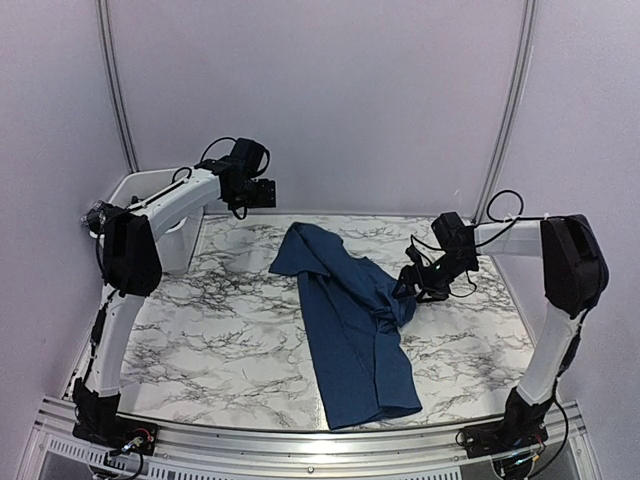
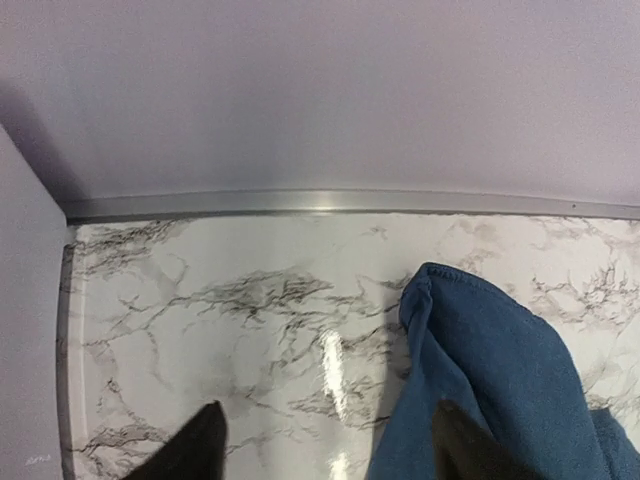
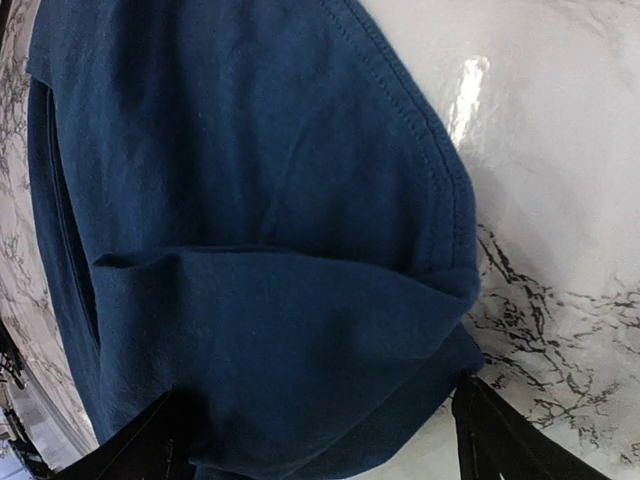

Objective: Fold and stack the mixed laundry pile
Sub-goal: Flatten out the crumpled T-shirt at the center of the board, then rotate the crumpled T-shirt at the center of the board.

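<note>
**Navy t-shirt on the marble, both grippers spread**

Well left of the navy t-shirt [image 1: 350, 330] I see the white bin [image 1: 172, 252]. My left gripper [image 1: 262, 192] hangs just left of the t-shirt's far end, fingers apart with nothing between them. The t-shirt lies lengthwise, loosely doubled over, on the marble table [image 1: 220, 320]. At its right edge my right gripper [image 1: 405, 285] sits low, fingers spread wide around a bunched fold without pinching it.

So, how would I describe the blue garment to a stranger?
Look at the white marble-patterned table. Across its middle, from back to near edge, lies a navy blue t-shirt, partly folded. It is the only cloth on the table, dark against the pale top and the white bin at the left back corner.
</note>
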Robot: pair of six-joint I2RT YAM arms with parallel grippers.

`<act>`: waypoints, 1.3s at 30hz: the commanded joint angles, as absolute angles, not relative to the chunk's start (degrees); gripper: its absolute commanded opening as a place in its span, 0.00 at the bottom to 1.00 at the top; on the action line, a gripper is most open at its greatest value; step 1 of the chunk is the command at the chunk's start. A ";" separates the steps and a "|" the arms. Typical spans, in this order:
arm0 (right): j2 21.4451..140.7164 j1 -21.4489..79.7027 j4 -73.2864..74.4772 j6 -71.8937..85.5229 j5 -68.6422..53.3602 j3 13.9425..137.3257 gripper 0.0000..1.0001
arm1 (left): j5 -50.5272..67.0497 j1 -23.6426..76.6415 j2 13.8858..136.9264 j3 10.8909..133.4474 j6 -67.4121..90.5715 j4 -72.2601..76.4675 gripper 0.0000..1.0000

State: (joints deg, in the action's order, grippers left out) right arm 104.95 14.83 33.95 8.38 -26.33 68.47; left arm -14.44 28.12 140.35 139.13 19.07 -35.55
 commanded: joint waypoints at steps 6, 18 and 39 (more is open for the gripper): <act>110.29 15.82 34.45 6.52 -28.53 75.24 0.83 | -10.05 37.33 116.38 102.79 17.74 -36.84 0.98; 116.21 14.27 35.37 6.33 -27.49 82.14 0.43 | -9.90 55.25 119.02 92.34 24.90 -38.35 0.91; 84.35 16.56 22.03 23.79 -37.46 41.20 0.01 | -19.35 30.02 139.59 130.20 19.09 -48.94 0.23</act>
State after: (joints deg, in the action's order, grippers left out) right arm 88.29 9.96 27.24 15.31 -32.08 47.00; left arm -18.00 37.56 135.76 114.10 22.74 -44.62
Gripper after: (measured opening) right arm 0.005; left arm 0.036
